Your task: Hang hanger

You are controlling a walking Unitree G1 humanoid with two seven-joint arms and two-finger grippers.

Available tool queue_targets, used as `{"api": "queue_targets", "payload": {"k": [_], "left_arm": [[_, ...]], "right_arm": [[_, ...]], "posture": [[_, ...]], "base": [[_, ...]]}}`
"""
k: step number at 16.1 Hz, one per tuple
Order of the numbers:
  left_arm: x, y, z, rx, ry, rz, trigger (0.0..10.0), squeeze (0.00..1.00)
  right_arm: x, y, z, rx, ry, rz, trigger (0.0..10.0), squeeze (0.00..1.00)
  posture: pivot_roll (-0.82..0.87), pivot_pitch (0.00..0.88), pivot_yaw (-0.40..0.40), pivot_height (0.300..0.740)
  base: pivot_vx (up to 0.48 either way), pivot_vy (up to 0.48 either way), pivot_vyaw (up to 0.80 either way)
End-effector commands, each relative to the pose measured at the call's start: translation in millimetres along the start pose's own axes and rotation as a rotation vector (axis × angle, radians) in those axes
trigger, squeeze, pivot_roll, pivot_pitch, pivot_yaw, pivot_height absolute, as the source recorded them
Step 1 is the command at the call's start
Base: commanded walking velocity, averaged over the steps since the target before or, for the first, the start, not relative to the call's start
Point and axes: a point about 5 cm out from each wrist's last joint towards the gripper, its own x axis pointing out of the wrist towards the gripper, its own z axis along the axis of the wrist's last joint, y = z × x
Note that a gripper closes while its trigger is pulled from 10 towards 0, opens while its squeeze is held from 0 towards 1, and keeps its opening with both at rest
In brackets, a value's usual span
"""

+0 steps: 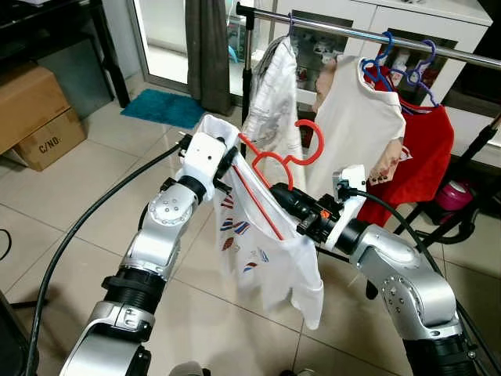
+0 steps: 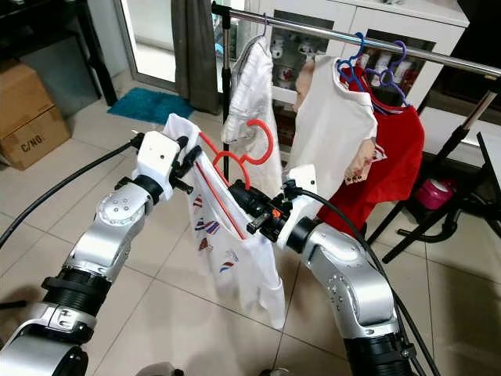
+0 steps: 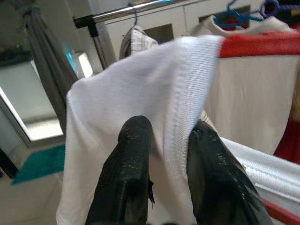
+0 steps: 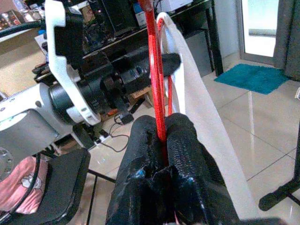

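The red hanger (image 1: 275, 168), already threaded into a white printed shirt (image 1: 262, 251), hangs in mid-air between the two arms, below and in front of the garment rail (image 1: 368, 35), its hook not yet over the bar. The right end effector (image 4: 161, 133) is clamped on the hanger's thin red wire; the left end effector (image 3: 164, 140) is open at the shirt's shoulder fabric, fingers apart.

The likely trouble is the shirt sliding off: the left gripper holds nothing, so if the right arm lifts the hanger the collar could pull free of the hanger's end. The wire could also twist in the right grip, turning the hook away from the rail.

Room on the rail is limited. A pale patterned shirt (image 1: 270, 106) hangs near the rail's left end post, a cream shirt (image 1: 360, 129) and a red shirt (image 1: 423, 153) on blue hangers (image 1: 387, 66) further right. The gap between the pale and cream shirts looks like the open slot, directly above the hook. The tiled floor (image 1: 94, 172) offers space to step.
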Motion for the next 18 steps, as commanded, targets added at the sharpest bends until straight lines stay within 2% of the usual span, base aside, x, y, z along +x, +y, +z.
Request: {"api": "queue_targets", "payload": {"k": [1, 2, 3, 4, 6, 10, 14, 17, 18], "left_arm": [[0.6, 5.7, 10, -0.017, -0.038, 0.028, 0.0, 0.0], [1.0, 3.6, 12, -0.022, -0.038, 0.007, 0.0, 0.0], [1.2, -2.7, 12, 0.062, -0.05, -0.03, 0.0, 0.0], [1.0, -2.8, 12, 0.049, -0.054, -0.023, 0.0, 0.0], [-0.9, 0.5, 10, -0.026, -0.039, -0.002, 0.0, 0.0], [-2.4, 5.8, 6, -0.041, -0.004, 0.015, 0.0, 0.0], [-2.4, 7.6, 9, -0.053, -0.023, 0.017, 0.0, 0.0], [-10.5, 17.5, 37, -0.057, -0.121, -0.034, 0.0, 0.0], [-11.5, 19.4, 40, -0.054, -0.128, -0.032, 0.0, 0.0]], "right_arm": [[-1.4, 0.0, 11, -0.027, -0.039, 0.004, 0.0, 0.0], [-1.2, 0.5, 11, -0.028, -0.038, 0.006, 0.0, 0.0], [-0.9, 0.2, 11, -0.027, -0.037, 0.008, 0.0, 0.0], [-0.8, 0.0, 11, -0.027, -0.036, 0.008, 0.0, 0.0], [-2.2, -2.1, 10, -0.027, -0.035, 0.002, 0.0, 0.0], [-3.4, -0.5, 8, -0.025, -0.036, -0.009, 0.0, 0.0], [-5.5, -1.3, 5, -0.03, -0.01, -0.01, 0.0, 0.0], [-16.6, -24.5, -26, -0.091, 0.235, -0.163, 0.0, 0.0], [-17.9, -26.1, -28, -0.089, 0.247, -0.176, 0.0, 0.0]], "posture": [[0.01, 0.0, -0.056, 0.74], [0.01, 0.0, -0.056, 0.74], [0.02, 0.0, -0.059, 0.74], [0.02, 0.0, -0.059, 0.74], [0.02, 0.0, -0.05, 0.74], [0.01, 0.0, -0.047, 0.74], [0.01, 0.0, -0.052, 0.74], [0.02, 0.0, -0.065, 0.74], [0.02, 0.0, -0.065, 0.74]], "base": [[0.0, 0.0, 0.0], [0.0, 0.0, 0.0], [0.0, 0.0, 0.0], [0.0, 0.0, 0.0], [0.0, 0.0, 0.0], [0.0, 0.0, 0.0], [0.0, 0.0, 0.0], [0.0, 0.0, 0.0], [0.0, 0.0, 0.0]]}}
